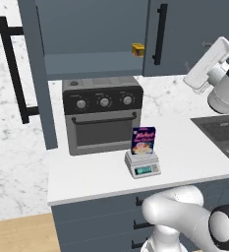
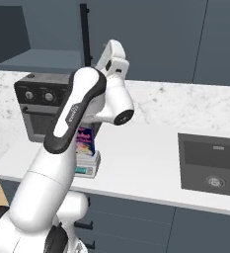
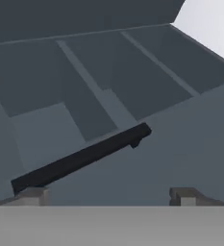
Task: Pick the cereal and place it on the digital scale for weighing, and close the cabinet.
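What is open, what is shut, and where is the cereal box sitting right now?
cereal: upright on the digital scale.
digital scale: on the counter, display lit teal.
cabinet: left door swung open, right door shut.
toaster oven: door shut.
gripper: open, holding nothing.
drawers: shut.

arm: raised, elbow bent | end effector: fingers spread wide apart, holding nothing

Arm hides most of cereal.
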{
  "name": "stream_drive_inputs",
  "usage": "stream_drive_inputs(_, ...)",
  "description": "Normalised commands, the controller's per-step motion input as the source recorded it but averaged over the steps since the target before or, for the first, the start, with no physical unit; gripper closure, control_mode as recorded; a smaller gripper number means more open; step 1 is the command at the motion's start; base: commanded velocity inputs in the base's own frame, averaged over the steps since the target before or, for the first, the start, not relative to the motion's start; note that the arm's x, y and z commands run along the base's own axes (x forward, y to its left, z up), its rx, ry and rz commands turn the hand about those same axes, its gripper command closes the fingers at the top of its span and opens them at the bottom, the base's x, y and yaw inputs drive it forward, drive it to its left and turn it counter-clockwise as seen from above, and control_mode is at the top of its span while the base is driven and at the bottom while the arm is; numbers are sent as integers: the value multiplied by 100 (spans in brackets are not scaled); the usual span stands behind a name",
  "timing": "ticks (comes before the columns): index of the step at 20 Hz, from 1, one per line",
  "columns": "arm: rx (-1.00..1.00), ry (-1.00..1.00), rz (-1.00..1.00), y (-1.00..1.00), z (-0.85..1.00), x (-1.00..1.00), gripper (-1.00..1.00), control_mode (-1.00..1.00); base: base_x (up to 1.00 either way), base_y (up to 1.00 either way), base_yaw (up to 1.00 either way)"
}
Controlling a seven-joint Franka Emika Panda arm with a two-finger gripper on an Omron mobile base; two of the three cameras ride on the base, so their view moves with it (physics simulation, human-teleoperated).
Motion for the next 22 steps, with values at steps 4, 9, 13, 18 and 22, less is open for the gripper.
stream_drive_inputs(4, 1, -20, 0, 100, 2, -100, -100, -100, 0, 0, 0)
stream_drive_inputs(9, 6, -13, 0, 100, 8, -100, -100, -100, 0, 0, 0)
stream_drive_inputs(13, 2, -11, 0, 100, 2, -100, -100, -100, 0, 0, 0)
stream_drive_inputs(18, -1, -10, 1, 100, 1, -97, -100, -100, 0, 0, 0)
stream_drive_inputs(22, -5, -21, 1, 100, 0, -76, -100, -100, 0, 0, 0)
